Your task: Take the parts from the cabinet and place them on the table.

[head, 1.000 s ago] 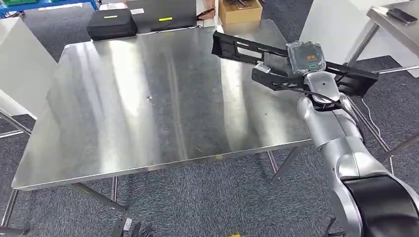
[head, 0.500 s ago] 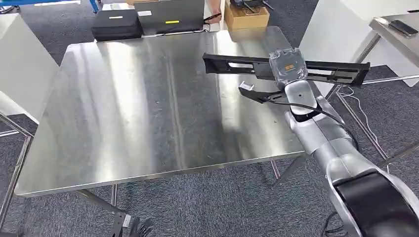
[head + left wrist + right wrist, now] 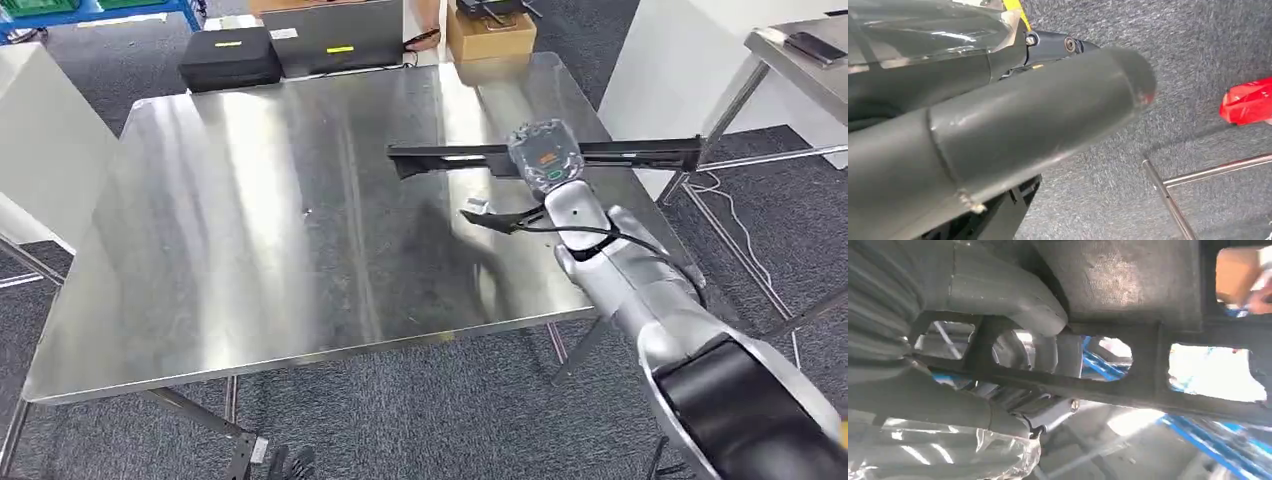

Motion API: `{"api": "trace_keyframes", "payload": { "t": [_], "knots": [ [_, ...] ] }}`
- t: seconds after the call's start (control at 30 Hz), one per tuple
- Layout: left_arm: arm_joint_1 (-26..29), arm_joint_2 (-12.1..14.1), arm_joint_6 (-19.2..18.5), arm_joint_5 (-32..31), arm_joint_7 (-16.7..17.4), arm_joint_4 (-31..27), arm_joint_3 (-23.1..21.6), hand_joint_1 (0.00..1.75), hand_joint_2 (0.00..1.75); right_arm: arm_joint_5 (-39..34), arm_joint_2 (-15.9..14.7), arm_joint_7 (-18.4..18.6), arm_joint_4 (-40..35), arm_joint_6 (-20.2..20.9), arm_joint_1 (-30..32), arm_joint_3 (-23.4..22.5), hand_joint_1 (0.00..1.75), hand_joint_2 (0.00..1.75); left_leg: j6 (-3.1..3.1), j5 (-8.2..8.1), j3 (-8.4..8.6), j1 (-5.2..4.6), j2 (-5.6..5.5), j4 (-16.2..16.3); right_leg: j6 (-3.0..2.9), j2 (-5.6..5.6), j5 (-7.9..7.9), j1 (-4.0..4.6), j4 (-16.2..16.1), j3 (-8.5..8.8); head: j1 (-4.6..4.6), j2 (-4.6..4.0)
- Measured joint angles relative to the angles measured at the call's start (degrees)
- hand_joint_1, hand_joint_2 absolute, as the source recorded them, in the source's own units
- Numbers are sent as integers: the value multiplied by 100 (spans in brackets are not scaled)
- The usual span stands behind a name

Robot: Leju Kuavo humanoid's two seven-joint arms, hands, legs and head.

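Observation:
A long black slotted part (image 3: 450, 158) hangs level above the right half of the steel table (image 3: 250, 230), not touching it. My right hand (image 3: 530, 190) grips it near its middle from above, the back of the hand over it. Close up in the right wrist view, the grey thumb (image 3: 998, 290) and fingers wrap the part's black frame (image 3: 1148, 385). My left hand (image 3: 998, 125) hangs low beside the table over grey carpet, with nothing in it; its dark fingers (image 3: 285, 462) show at the bottom edge of the head view.
A black case (image 3: 230, 58), a grey case (image 3: 335, 35) and a cardboard box (image 3: 488, 30) stand beyond the table's far edge. A white cabinet (image 3: 680, 60) and a second steel table (image 3: 800, 50) are at the right. A red object (image 3: 1248, 102) lies on the carpet.
My right arm has carried the black part leftward and inward over the table. The part has turned from slanted to level.

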Motion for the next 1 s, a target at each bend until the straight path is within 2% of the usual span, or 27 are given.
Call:
{"api": "trace_keyframes", "payload": {
  "t": [0.03,0.07,0.1,0.13,0.17,0.2,0.23,0.27,0.33,0.37,0.4,0.43,0.47,0.5,0.53,0.57,0.6,0.63,0.67,0.7,0.73,0.77,0.83,1.0],
  "knots": [
    [1,0,-7,5,20,0,2,0,0,0,71,0,55,4,11,93,175,175,-21,-69,-140,21,11,266,1,1,-1,-1,1,0,4,0],
    [0,2,4,4,70,0,4,0,175,0,170,-24,132,11,28,224,0,0,-37,-7,-181,42,20,312,2,1,-2,-7,3,1,7,0],
    [-2,2,59,-4,144,0,4,0,175,-2,258,-28,199,15,34,361,0,0,-44,176,-69,59,23,58,4,1,-4,-15,3,1,4,0],
    [-6,2,96,-9,205,0,4,0,175,0,333,-26,249,15,35,474,0,0,-47,409,150,74,25,-381,6,9,-5,-25,4,3,2,0],
    [-17,4,127,-13,258,0,4,0,0,0,403,-20,276,13,32,556,0,0,-45,631,407,86,26,-878,8,11,-6,-38,4,6,4,0],
    [-35,2,177,-15,331,0,4,0,0,-2,469,-17,311,11,33,639,0,0,-43,736,661,100,40,-1387,21,14,-12,-27,0,8,-2,0],
    [-61,-9,207,-26,413,0,4,0,0,-2,515,-15,363,11,32,702,0,0,-23,704,686,52,19,-1411,61,13,-25,28,1,-19,-2,0],
    [-73,-9,230,-44,475,0,4,0,0,-2,545,-15,396,9,34,746,0,0,8,703,671,45,-11,-1409,69,9,-24,17,-4,-15,22,0],
    [-75,-5,271,-61,619,0,4,0,0,-2,641,-24,486,7,62,888,0,0,88,697,670,-5,-17,-1394,166,8,-9,2,-58,8,24,0],
    [-84,-2,269,-48,636,0,9,0,0,-2,685,-33,514,7,64,919,0,0,166,748,712,19,-13,-1467,220,5,-27,45,-45,-7,26,0],
    [-87,-9,256,-15,636,0,15,0,0,-2,692,-35,543,7,67,932,0,0,198,766,730,13,-4,-1491,210,-18,-100,17,75,-80,29,0],
    [-91,-2,245,5,636,0,31,0,0,-2,720,-42,567,7,65,956,0,0,256,764,730,9,-2,-1492,163,-21,-259,28,368,-208,31,0],
    [-91,4,229,18,636,0,50,0,0,-2,742,-46,595,9,75,987,0,0,279,755,730,-4,-1,-1489,115,-21,-481,32,872,-447,44,0],
    [-88,4,216,33,634,0,70,0,0,-2,753,-55,626,9,97,1009,0,0,304,749,730,-21,-2,-1489,94,-22,-670,41,1388,-703,42,0],
    [-76,4,210,33,634,0,90,0,0,-2,757,-63,650,7,130,1015,0,0,315,747,730,-39,-14,-1488,97,-21,-770,52,1753,-883,44,0],
    [-62,6,201,42,632,0,94,0,0,-2,768,-70,671,9,160,1022,0,0,316,746,733,-61,-29,-1487,122,-21,-760,69,1844,-938,48,0],
    [-52,9,199,42,632,0,96,0,0,-2,779,-79,682,7,172,1028,0,0,319,745,735,-78,-49,-1485,141,-21,-661,89,1649,-849,50,0],
    [-49,9,197,44,632,0,103,0,0,-2,779,-81,698,7,169,1033,0,0,319,744,741,-102,-63,-1483,158,-23,-486,108,1233,-637,55,0],
    [-50,9,192,44,630,0,105,0,0,-2,794,-81,704,7,156,1039,0,0,321,742,751,-123,-76,-1478,154,-23,-248,119,575,-311,55,0],
    [-51,9,188,44,630,0,107,0,0,-2,799,-81,709,7,146,1043,0,0,321,737,754,-129,-77,-1470,126,-23,-112,142,141,-93,55,0],
    [-52,8,184,48,630,0,109,0,0,-4,812,-81,713,7,142,1050,0,0,302,717,738,-181,-79,-1449,52,-10,-62,195,3,7,39,0],
    [-49,11,173,48,627,0,109,0,0,-4,832,-85,720,7,141,1054,0,0,293,710,736,-175,-77,-1448,27,-23,-35,160,-36,11,37,0],
    [-33,17,168,48,627,0,120,0,0,-4,842,-85,739,4,142,1059,0,0,362,692,730,-168,-77,-1431,49,-24,-22,157,-49,22,37,0],
    [-13,41,168,59,621,0,149,0,0,-37,853,-85,776,-13,141,1050,0,0,346,699,743,-147,-72,-1451,47,-16,-23,173,-47,21,33,0]
  ]
}}
